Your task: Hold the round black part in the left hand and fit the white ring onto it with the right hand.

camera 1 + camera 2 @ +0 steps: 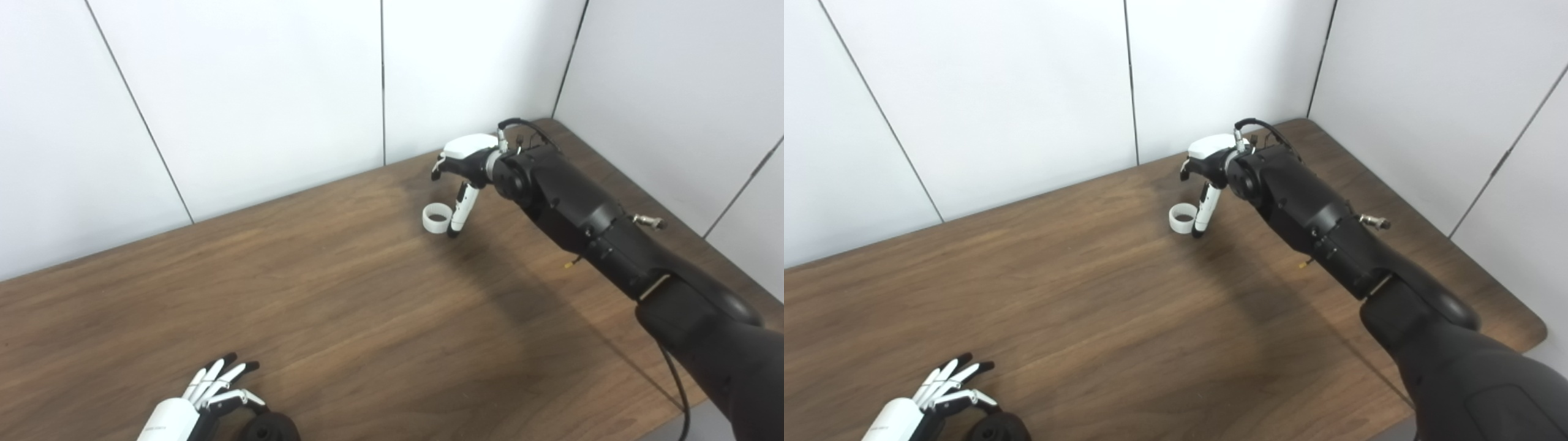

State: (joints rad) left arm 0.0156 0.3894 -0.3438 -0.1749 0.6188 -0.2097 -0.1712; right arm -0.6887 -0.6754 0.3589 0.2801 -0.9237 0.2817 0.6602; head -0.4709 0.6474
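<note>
White ribbed ring (pixel 437 218) on wood-grain table (pixel 343 294), right hand (pixel 463 166) thumb beside.

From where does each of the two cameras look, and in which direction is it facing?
Left eye view: on the head, looking down at the wooden table; shows the left hand and the right hand.
Right eye view: beside it, a little to the right, facing the same way; the same hands show, shifted leftward.
Shared: the white ring beside the right hand, the round black part by the left hand, and the white walls.
</note>
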